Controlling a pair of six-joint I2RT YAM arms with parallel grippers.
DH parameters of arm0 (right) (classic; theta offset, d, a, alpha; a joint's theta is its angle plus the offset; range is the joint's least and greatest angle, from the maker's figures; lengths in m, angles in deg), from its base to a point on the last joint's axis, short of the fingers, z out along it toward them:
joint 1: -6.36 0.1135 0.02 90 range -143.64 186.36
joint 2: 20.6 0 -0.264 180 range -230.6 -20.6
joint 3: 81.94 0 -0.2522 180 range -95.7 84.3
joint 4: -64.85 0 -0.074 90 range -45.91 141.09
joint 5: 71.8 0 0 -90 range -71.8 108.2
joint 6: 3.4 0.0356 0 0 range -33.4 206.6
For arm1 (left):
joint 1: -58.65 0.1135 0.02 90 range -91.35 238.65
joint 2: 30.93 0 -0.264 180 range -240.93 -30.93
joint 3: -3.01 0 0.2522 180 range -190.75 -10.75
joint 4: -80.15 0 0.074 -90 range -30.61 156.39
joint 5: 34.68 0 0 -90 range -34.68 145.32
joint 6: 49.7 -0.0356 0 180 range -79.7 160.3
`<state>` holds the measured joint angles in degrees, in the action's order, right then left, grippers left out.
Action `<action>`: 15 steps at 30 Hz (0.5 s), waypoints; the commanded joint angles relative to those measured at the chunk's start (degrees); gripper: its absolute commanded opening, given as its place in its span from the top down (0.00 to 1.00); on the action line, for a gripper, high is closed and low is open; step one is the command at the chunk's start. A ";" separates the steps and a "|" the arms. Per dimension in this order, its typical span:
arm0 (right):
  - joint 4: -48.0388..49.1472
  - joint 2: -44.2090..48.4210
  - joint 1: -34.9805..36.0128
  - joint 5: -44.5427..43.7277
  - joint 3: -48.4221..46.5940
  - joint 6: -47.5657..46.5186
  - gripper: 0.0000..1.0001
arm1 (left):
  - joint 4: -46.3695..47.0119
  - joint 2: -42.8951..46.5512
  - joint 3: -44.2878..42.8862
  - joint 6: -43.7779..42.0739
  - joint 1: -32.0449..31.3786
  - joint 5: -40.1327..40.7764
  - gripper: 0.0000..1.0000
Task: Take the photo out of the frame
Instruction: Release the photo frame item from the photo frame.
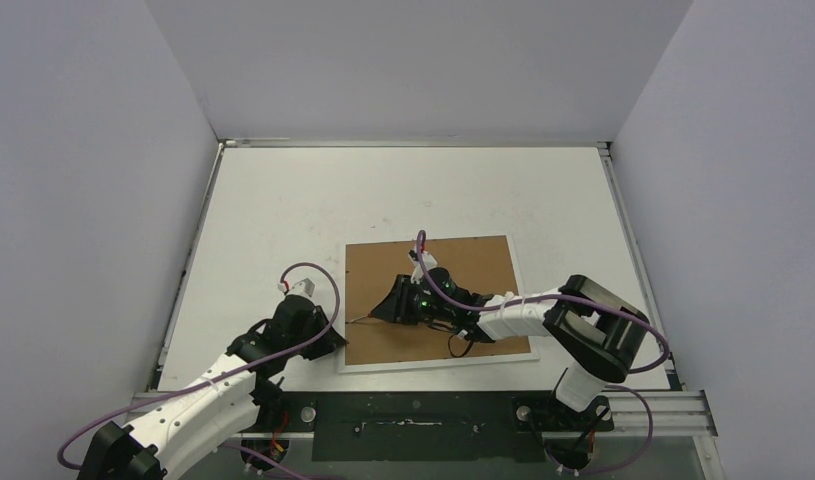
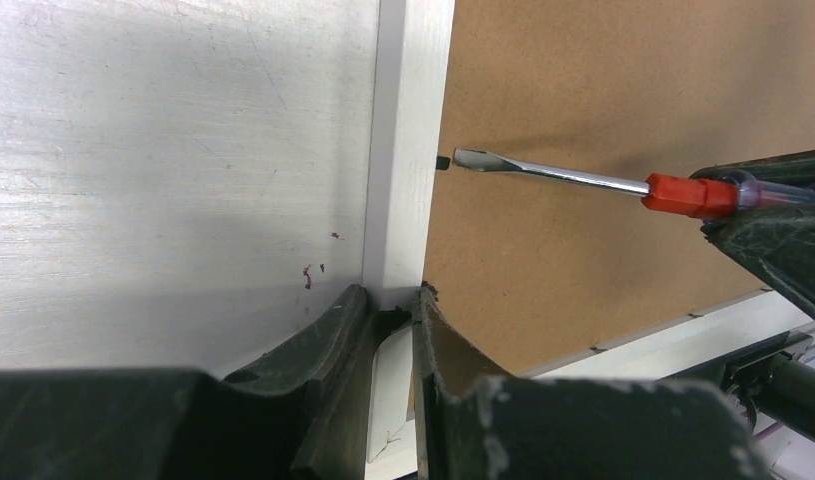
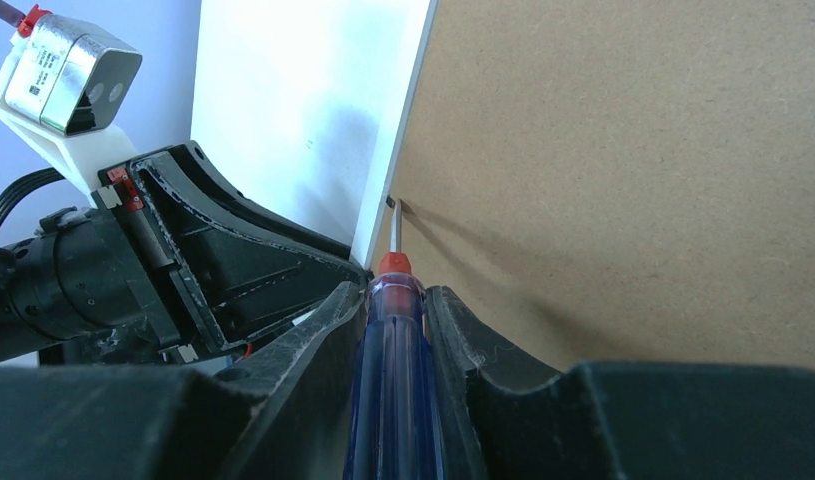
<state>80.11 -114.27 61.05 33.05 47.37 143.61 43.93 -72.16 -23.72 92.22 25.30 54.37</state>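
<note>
The frame (image 1: 503, 250) lies face down on the table, its brown fibreboard back (image 1: 473, 265) up inside narrow white border strips. The photo is hidden under the back. My left gripper (image 1: 328, 338) is shut on the frame's left border strip (image 2: 408, 150) near its front corner. My right gripper (image 1: 395, 305) is shut on the red-and-blue screwdriver (image 3: 393, 350). The screwdriver's metal tip (image 2: 473, 158) lies flat over the back and points at a small black tab (image 2: 442, 161) on the left strip, also seen in the right wrist view (image 3: 391, 203).
White walls close the table (image 1: 283, 200) on three sides. A black rail (image 1: 413, 415) with the arm bases runs along the near edge. Purple cables loop off both arms.
</note>
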 commanded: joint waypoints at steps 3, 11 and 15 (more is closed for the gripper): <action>3.22 -2.86 -0.12 1.28 -1.04 1.16 1.00 | -1.77 -0.84 -0.12 -0.67 -0.06 2.52 0.90; 3.67 -3.58 -0.09 2.24 -1.07 1.80 1.00 | -1.26 -1.34 -0.12 -0.86 -0.06 2.54 0.91; 5.86 -4.59 -0.09 2.89 -0.59 4.16 1.00 | -1.11 -1.80 -0.32 -1.11 -0.05 2.45 0.92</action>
<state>83.02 -116.54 60.38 34.91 47.30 146.02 44.15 -72.47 -23.76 92.13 25.30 54.64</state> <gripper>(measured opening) 0.258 0.160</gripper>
